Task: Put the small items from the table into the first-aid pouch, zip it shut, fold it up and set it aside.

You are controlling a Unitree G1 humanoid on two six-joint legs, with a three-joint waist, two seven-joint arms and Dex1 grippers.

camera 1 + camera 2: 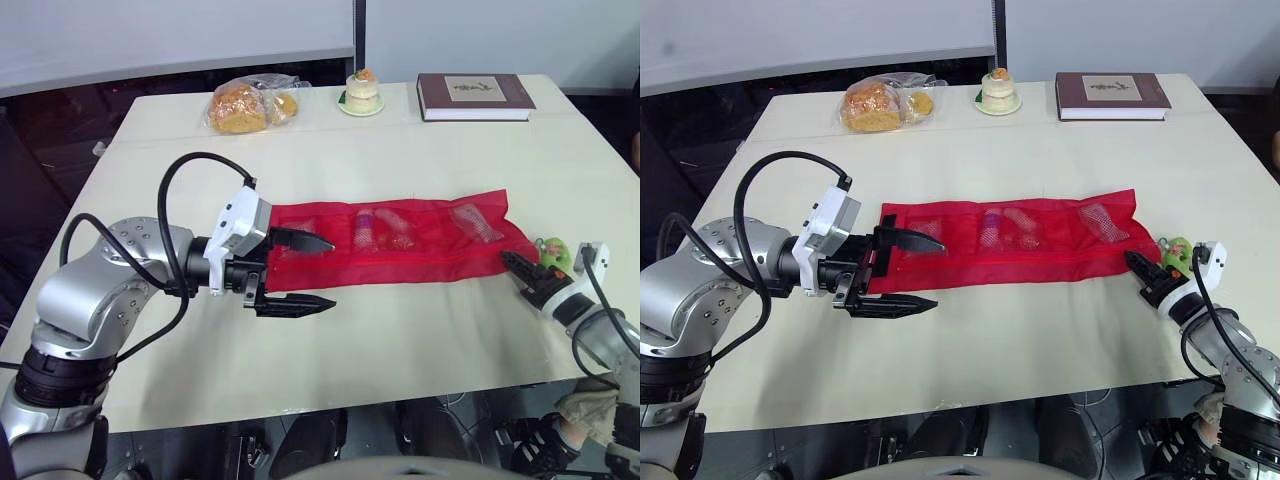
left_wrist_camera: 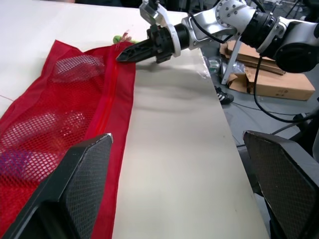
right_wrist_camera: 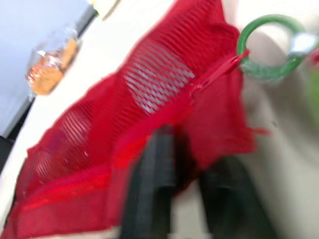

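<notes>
Two grippers at opposite ends of red mesh pouch (image 1: 420,250), spread flat across middle of table (image 1: 400,340). Left gripper (image 1: 332,272): jaws wide apart, empty, one finger over pouch's left end, other above bare table beside near edge. Right gripper (image 1: 512,262): jaws drawn together to a point, touching pouch's right near corner; whether cloth is pinched, cannot tell. Small items (image 1: 380,228) inside mesh pockets. Green ring (image 3: 269,47) beside right end.

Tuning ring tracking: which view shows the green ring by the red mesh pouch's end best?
Right wrist view: the green ring shows nearly whole, at the corner of the red mesh pouch. Eye views: green patch behind the right gripper, shape unclear; left wrist view, a green sliver.
</notes>
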